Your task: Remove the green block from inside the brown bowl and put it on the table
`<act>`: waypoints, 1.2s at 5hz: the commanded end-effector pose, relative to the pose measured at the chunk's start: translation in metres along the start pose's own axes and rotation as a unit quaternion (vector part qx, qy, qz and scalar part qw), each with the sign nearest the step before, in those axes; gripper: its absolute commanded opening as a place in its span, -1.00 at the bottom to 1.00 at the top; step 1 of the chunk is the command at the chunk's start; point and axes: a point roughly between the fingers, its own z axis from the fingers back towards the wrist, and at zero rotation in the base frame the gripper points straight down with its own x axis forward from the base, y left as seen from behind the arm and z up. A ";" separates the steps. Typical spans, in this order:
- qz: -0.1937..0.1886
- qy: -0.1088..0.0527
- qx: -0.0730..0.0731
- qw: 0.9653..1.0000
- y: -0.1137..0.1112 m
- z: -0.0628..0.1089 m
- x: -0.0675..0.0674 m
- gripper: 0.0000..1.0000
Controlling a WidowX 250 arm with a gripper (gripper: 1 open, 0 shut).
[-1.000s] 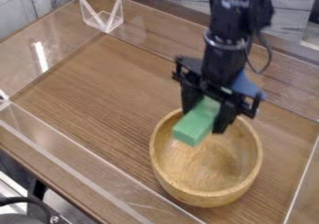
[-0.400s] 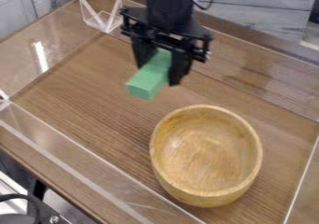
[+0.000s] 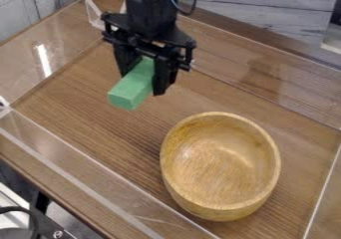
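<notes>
While one gripper (image 3: pixel 142 76) is hanging over the table (image 3: pixel 80 114), it is pinching one green block (image 3: pixel 132 86) between its dark fingers (image 3: pixel 163 74), the jaws pressing in on the block's sides. One bowl (image 3: pixel 221 164) is sitting on the wood at the lower right, well apart from the block and showing nothing but its own grain inside. The block is hanging in the air, clear of the tabletop and up and to the left of the bowl, so it is neither in the bowl nor resting on the table. Its long axis is running roughly up and down, leaning a little, with the upper end tucked between the fingers and the lower end pointing down and toward the left. The lower face is showing as a darker green than the side. The arm is rising out of the top of the view, and the gripper is pointing downward. Clear plastic walls (image 3: pixel 54 163) are bordering the table along the left and front, and one small clear stand (image 3: pixel 94 12) is sitting at the back left corner
</notes>
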 end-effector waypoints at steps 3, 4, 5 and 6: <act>-0.001 -0.044 0.010 0.999 0.008 0.006 -0.001 -1.00; -0.003 -0.042 0.010 0.999 0.008 0.002 -0.001 -1.00; -0.003 -0.040 0.010 0.999 0.007 -0.001 -0.002 -1.00; -0.004 -0.039 0.010 0.999 0.006 -0.004 -0.002 -1.00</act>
